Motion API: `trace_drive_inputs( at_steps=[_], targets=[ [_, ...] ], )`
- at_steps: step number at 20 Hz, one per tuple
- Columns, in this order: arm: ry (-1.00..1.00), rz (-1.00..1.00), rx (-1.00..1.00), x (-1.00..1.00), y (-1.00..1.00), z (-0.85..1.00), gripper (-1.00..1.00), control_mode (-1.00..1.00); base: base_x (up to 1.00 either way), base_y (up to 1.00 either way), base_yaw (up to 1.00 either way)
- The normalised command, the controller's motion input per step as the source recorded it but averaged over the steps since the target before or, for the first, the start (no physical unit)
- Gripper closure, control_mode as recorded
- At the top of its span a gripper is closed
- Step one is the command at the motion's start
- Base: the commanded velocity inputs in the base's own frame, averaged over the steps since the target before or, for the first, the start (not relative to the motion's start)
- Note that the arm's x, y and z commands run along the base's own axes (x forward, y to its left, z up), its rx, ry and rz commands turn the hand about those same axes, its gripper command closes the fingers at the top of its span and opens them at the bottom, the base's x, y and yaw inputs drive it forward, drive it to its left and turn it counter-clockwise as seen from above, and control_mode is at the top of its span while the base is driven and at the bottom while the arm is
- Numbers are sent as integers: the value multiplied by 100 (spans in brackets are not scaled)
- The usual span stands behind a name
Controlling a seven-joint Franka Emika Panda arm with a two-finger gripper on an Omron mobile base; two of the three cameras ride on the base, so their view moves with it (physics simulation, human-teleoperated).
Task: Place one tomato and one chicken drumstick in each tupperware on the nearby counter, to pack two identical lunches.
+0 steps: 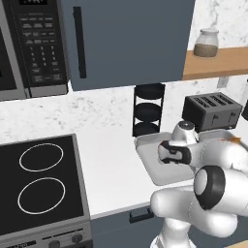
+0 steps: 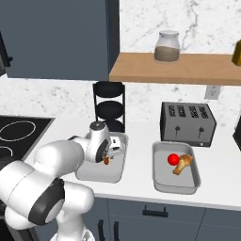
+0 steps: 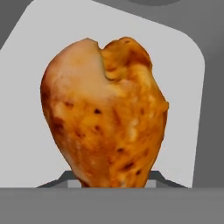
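White arm segments are seen nearest in both base views, bent forward over the front edge of the counter (image 2: pixel 141 181), whose dark drawers (image 2: pixel 155 214) run below. Past the elbow, the gripper (image 2: pixel 108 160) is held just above the left tupperware (image 2: pixel 95 174), pointed down into it. A chicken drumstick (image 3: pixel 105 113) is gripped by its thin end between the fingertips, its bulbous end hanging toward the pale tray floor, as the hand view shows; the jaws are therefore narrowed on the meat. In the right base view only a small brown piece of it is visible under the hand. It is judged to be held low so that it can be let go inside the rim without bouncing out.

To the right, well apart from the hand, the second tupperware (image 2: pixel 162 181) already holds a red tomato (image 2: pixel 173 159) and another drumstick (image 2: pixel 183 164), lying just beside each other, so that lunch appears complete. No tomato can be made out in the left tray, though part of its floor is hidden by the arm.

Farther back, a black tiered rack (image 2: pixel 109 106) stands behind the left tray and a dark toaster (image 2: pixel 188 123) behind the right one. On the far left a black cooktop (image 1: pixel 41 184) is set into the counter. Highest and farthest, a glass jar (image 2: pixel 167 47) rests on a wooden shelf (image 2: pixel 179 69), beside blue-grey cabinets (image 1: pixel 126 41) and a microwave (image 1: pixel 34 46).
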Motion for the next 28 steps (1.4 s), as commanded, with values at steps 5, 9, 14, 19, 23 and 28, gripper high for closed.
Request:
trace_drive_inputs(
  at_steps=[5, 9, 14, 19, 23, 28],
  targets=[
    [0, 0, 0, 29, 0, -16, -100, -100, 0, 0, 0],
    [0, 0, 0, 6, 0, 6, -100, -100, 0, 0, 0],
    [-7, 0, 0, -58, -1, 67, -100, -100, 0, 0, 0],
    [-1, -3, 0, -98, 3, 77, -100, -100, 0, 0, 0],
    [-16, -14, 0, -95, 48, 61, -100, -100, 0, 0, 0],
    [-30, -26, 0, -59, 60, 76, -100, -100, 0, 0, 0]
  ],
)
